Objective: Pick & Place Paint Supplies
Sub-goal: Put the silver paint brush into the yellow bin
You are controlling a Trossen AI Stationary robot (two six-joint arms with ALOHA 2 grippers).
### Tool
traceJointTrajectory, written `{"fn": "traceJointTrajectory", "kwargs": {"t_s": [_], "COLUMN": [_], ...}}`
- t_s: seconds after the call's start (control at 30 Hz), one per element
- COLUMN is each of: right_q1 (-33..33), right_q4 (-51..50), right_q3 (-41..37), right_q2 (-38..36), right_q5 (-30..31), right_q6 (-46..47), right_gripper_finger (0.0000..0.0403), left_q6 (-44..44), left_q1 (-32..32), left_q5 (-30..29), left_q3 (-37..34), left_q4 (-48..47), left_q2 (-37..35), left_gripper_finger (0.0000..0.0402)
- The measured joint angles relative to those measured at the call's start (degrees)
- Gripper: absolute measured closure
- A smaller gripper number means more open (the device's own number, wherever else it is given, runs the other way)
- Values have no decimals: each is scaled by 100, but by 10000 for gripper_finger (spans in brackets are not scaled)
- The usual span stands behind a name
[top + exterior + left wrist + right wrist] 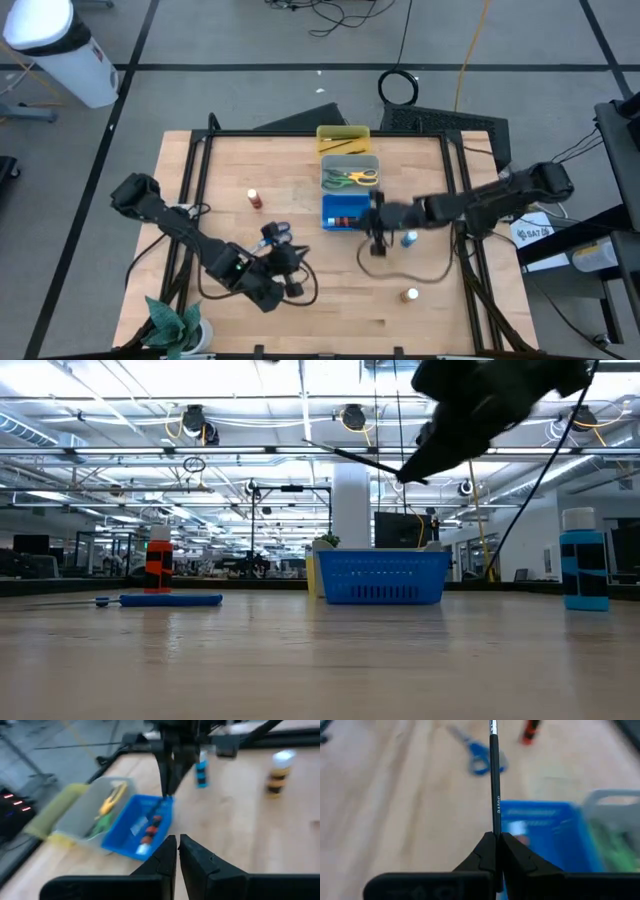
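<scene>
A thin dark brush (494, 785) is pinched between the fingers of the right claw (496, 840), which is clenched on its handle end; the brush is held above the worktop (300, 310), just beside the blue tray (345, 212), and in the low view it slants up out of the claw against the ceiling lights. Inside the blue tray a small bottle lies on its side. The blue-handled scissors (477, 755) lie flat on the worktop, near the red paint bottle (255, 199), which stands upright. The blue paint bottle (409, 239) stands just beside the right arm, and the brown bottle (410, 295) stands apart, nearer the worktop's front edge. Yellow and green scissors (352, 178) are seen in the grey tray (350, 160), with the yellow tray (343, 134) behind it. The left claw (178, 851) is held over the front left of the worktop, its fingers all but together and grasping nothing. A green plant (175, 325) stands at the front left corner.
</scene>
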Motion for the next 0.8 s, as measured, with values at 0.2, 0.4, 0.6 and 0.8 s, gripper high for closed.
{"fn": "traceJointTrajectory", "kwargs": {"t_s": [0.2, 0.4, 0.6, 0.8], "right_q1": [-1793, -3588, -4738, -5021], "right_q4": [-115, -509, -719, -784], "right_q3": [291, 1082, 1726, 1845], "right_q2": [-137, 264, 1157, 1806], "right_q5": [-784, -1494, -2293, -2257], "right_q6": [-713, -1268, -1639, -1838], "right_gripper_finger": [401, 401, 401, 389], "left_q6": [-574, -916, -428, 455], "left_q1": [353, 916, 1573, 2303], "left_q5": [-112, 319, 1515, 3028], "left_q3": [-249, -1058, -2269, -3275], "left_q4": [-639, -586, 1076, 2926], "left_q2": [-7, -399, -1102, -1696], "left_gripper_finger": [367, 366, 366, 366]}}
